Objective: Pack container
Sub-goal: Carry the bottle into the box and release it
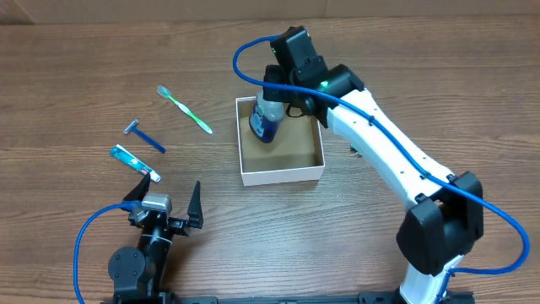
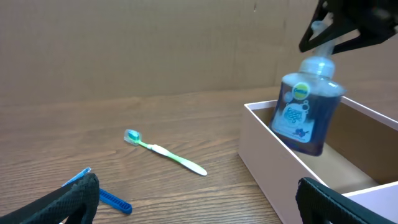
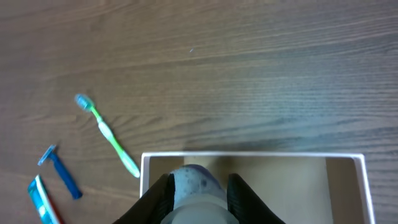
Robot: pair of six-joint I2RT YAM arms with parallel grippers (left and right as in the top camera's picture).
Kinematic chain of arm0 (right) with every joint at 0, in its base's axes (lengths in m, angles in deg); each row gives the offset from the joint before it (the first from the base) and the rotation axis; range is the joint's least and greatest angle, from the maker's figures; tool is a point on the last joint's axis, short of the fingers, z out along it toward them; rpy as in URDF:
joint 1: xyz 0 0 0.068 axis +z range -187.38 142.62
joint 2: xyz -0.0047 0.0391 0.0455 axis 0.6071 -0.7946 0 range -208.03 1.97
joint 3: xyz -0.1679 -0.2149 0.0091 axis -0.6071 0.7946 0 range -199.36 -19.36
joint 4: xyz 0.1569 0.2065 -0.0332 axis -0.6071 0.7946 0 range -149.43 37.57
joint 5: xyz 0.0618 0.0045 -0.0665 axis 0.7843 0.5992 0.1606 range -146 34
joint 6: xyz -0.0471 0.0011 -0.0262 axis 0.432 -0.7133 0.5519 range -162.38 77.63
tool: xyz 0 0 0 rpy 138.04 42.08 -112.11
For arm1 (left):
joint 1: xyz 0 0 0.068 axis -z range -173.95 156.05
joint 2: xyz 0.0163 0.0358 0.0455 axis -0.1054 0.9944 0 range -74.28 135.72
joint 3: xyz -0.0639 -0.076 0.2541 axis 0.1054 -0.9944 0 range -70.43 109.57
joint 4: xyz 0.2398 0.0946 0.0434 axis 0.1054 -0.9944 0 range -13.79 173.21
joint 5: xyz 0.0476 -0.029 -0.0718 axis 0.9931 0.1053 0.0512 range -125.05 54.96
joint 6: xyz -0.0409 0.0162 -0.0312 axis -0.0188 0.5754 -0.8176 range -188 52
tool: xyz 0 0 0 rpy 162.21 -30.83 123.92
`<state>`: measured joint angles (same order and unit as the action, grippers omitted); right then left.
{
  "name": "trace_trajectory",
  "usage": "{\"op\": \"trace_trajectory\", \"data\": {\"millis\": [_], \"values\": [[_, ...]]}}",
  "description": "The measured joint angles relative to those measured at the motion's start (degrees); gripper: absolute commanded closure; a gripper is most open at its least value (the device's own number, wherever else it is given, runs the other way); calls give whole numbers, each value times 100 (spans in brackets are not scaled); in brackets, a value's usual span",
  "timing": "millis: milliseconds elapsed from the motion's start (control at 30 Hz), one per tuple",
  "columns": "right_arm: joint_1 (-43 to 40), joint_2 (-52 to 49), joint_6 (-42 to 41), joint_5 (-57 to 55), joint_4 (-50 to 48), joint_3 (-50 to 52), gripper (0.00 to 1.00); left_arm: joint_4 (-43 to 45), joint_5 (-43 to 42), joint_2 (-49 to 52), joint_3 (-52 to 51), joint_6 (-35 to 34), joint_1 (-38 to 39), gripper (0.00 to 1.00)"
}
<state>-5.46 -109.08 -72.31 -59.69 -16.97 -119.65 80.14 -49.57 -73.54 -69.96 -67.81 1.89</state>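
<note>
Overhead view: right gripper [image 1: 276, 84] is clamped on the pump top of a blue soap bottle [image 1: 265, 120], which is tilted inside the far left corner of the container [image 1: 283, 176], mid-table. Left gripper [image 1: 166, 196] sits wide open by the toothpaste tube [image 1: 135, 163]. Razor [image 1: 145, 138] and toothbrush [image 1: 186, 110] lie left of the container.

The brown wood-grain table [image 1: 76, 51] carries a green toothbrush [image 1: 185, 110], a blue razor [image 1: 144, 138] and a tube [image 1: 135, 163] (all three flat, apart, left of the box), plus the white box [image 1: 283, 176] near its middle.
</note>
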Motion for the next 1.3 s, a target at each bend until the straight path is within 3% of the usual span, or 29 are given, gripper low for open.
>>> {"op": "trace_trajectory", "data": {"millis": [400, 600, 733, 1033, 1300], "values": [[310, -570, -120, -424, -225, 0, 70, 0, 0, 0, 0, 0, 0, 0], [407, -704, -162, -413, -345, 0, 43, 0, 0, 2, 0, 0, 0, 0], [407, -704, -162, -227, -339, 0, 33, 0, 0, 0, 0, 0, 0, 0], [417, -704, 52, 96, -459, 0, 27, 0, 0, 2, 0, 0, 0, 0], [417, -710, 564, 817, -691, -286, 7, 0, 0, 0, 0, 0, 0, 0]]}}
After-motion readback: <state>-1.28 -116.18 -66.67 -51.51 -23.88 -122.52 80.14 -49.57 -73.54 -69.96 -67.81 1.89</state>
